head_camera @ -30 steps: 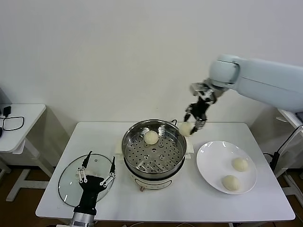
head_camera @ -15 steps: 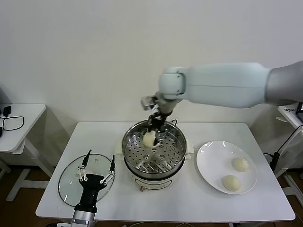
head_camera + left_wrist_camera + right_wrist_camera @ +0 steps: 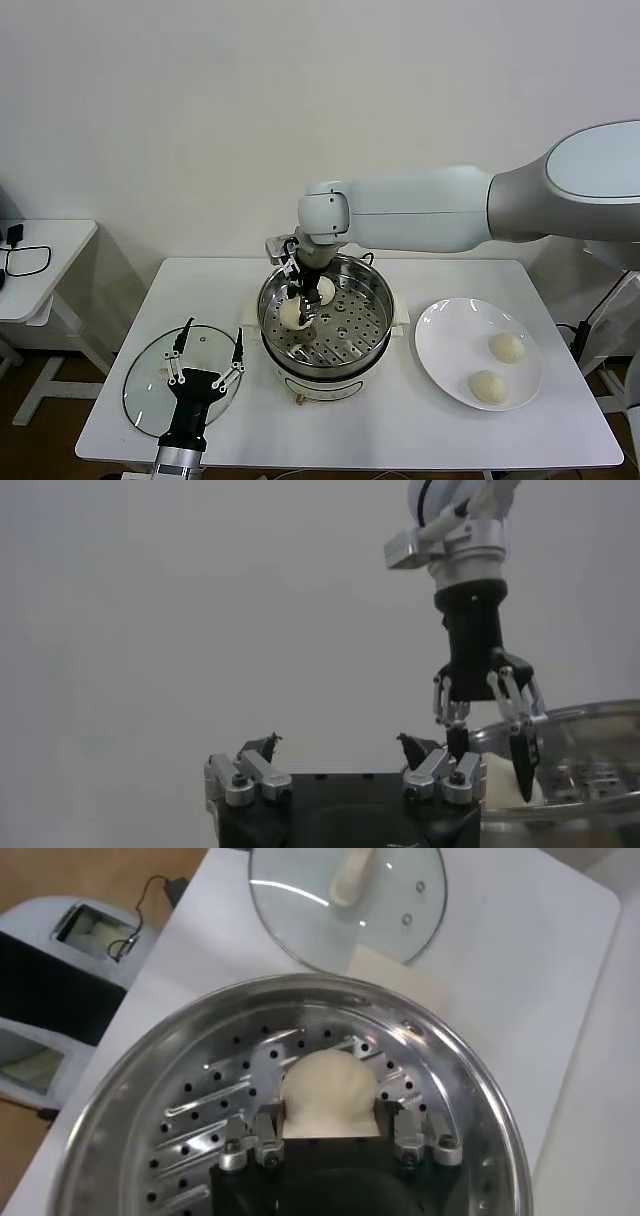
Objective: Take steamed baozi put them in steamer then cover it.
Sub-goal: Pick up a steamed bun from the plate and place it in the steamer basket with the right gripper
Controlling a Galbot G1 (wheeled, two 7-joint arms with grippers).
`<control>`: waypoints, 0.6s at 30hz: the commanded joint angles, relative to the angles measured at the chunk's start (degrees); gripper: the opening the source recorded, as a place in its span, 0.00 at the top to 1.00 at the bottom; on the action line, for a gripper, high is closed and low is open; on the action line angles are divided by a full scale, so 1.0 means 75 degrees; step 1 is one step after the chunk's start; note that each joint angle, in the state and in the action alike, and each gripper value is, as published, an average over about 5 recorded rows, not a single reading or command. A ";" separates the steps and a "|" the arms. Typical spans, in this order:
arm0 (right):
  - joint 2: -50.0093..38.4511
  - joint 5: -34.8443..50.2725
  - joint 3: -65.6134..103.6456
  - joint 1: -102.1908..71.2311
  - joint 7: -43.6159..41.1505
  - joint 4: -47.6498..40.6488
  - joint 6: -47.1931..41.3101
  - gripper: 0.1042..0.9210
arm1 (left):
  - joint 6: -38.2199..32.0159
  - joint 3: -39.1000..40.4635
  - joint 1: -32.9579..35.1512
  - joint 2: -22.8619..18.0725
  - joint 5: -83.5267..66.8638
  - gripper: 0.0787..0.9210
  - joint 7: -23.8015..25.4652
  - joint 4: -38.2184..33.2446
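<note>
- Right gripper (image 3: 298, 305) down inside the steamer (image 3: 326, 318), at its left side, fingers clamped on a bun (image 3: 291, 314) (wrist view: cream dome (image 3: 330, 1094) wedged between the two fingertips, over the perforated tray (image 3: 205, 1138)).
- Cannot tell whether that bun touches the tray.
- Second bun (image 3: 323, 290) on the tray, just beside the gripper, toward the back.
- Two more buns (image 3: 507, 347) and (image 3: 487, 386) on the white plate (image 3: 447, 340), right of the steamer, apart from each other.
- Steamer in the middle of the white table (image 3: 400, 430), on a white base (image 3: 330, 385); uncovered.
- Lid (image 3: 150, 375) flat on the table, left of the steamer and apart from it (glass, metal rim, whitish handle (image 3: 351, 875) seen from the right wrist).
- Left gripper (image 3: 205, 372) raised at the near left, over the lid, jaws spread wide, grasping nothing.
- From the left wrist: its own dark fingertips (image 3: 263, 746) apart, right gripper (image 3: 490, 740) farther off, descending into the steamer rim (image 3: 560, 720).
- Right arm (image 3: 450, 205) stretched across from the right, above plate and steamer.
- Small side table (image 3: 50, 250) at far left, black cable on it.
</note>
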 commanded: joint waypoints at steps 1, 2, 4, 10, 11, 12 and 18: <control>0.0271 0.0183 -0.0002 -0.0381 0.0485 -0.0144 -0.0091 0.34 | -0.0026 0.0005 0.0003 -0.0053 0.0002 0.12 0.0002 -0.0003; 0.0280 0.0164 0.0008 -0.0405 0.0499 -0.0163 -0.0093 0.33 | -0.0033 0.0009 0.0007 -0.0067 0.0003 0.12 0.0002 -0.0004; 0.0299 0.0121 0.0021 -0.0440 0.0520 -0.0198 -0.0096 0.33 | -0.0039 0.0012 0.0014 -0.0079 0.0003 0.12 0.0000 -0.0006; 0.0258 0.0031 0.0039 -0.0444 0.0567 -0.0145 -0.0107 0.25 | -0.0041 -0.0039 0.0033 -0.0050 0.0000 0.12 -0.0009 -0.0027; 0.0227 0.0022 0.0047 -0.0422 0.0571 -0.0112 -0.0110 0.23 | -0.0038 -0.0043 0.0034 -0.0045 0.0000 0.12 -0.0009 -0.0031; 0.0190 0.0008 0.0060 -0.0385 0.0565 -0.0075 -0.0113 0.20 | -0.0036 -0.0044 0.0034 -0.0043 0.0000 0.12 -0.0010 -0.0034; -0.0451 -0.0345 0.0224 0.0115 0.0235 0.0410 -0.0102 0.12 | -0.0030 0.0002 0.0041 -0.0027 0.0012 0.12 -0.0008 -0.0036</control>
